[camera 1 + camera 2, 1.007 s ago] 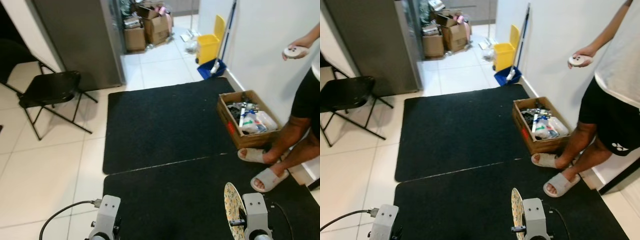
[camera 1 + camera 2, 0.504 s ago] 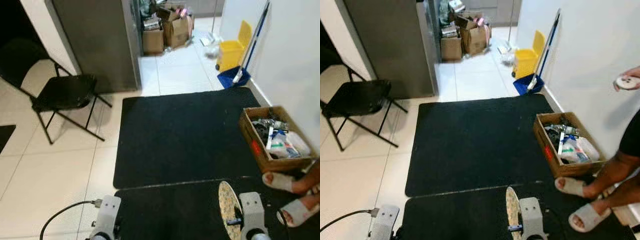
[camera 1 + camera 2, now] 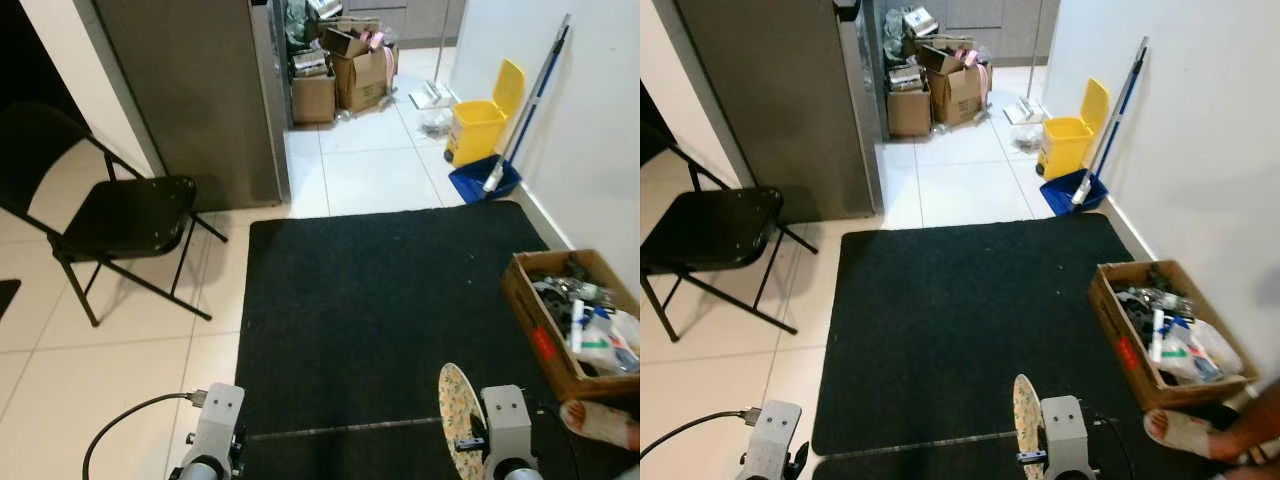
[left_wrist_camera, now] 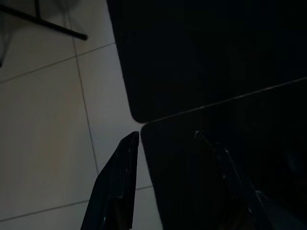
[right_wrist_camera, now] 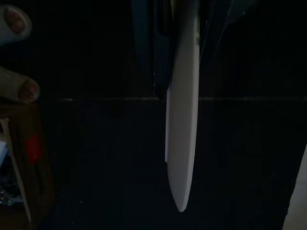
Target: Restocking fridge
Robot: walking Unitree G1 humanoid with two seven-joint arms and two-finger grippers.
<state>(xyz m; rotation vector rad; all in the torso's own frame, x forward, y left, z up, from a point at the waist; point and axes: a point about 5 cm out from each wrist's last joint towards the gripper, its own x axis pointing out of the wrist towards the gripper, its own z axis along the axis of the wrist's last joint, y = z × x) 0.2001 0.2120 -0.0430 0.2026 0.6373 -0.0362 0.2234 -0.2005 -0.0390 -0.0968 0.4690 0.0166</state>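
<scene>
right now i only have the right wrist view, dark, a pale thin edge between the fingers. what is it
Observer: A plate with a speckled pattern, held on edge in the right claw.
Operator: where's the fridge
Observer: Ahead and to the left, a tall grey fridge past the black mat, door shut.
Operator: anything in the way
Observer: A black folding chair stands on the tiles left of the mat, in front of the fridge.
Operator: i see a box and toes, who's that
Observer: A person's sandalled foot beside a cardboard box by the right wall.
Operator: left arm busy?
Observer: No, the left claw is open over the mat's edge.
</scene>
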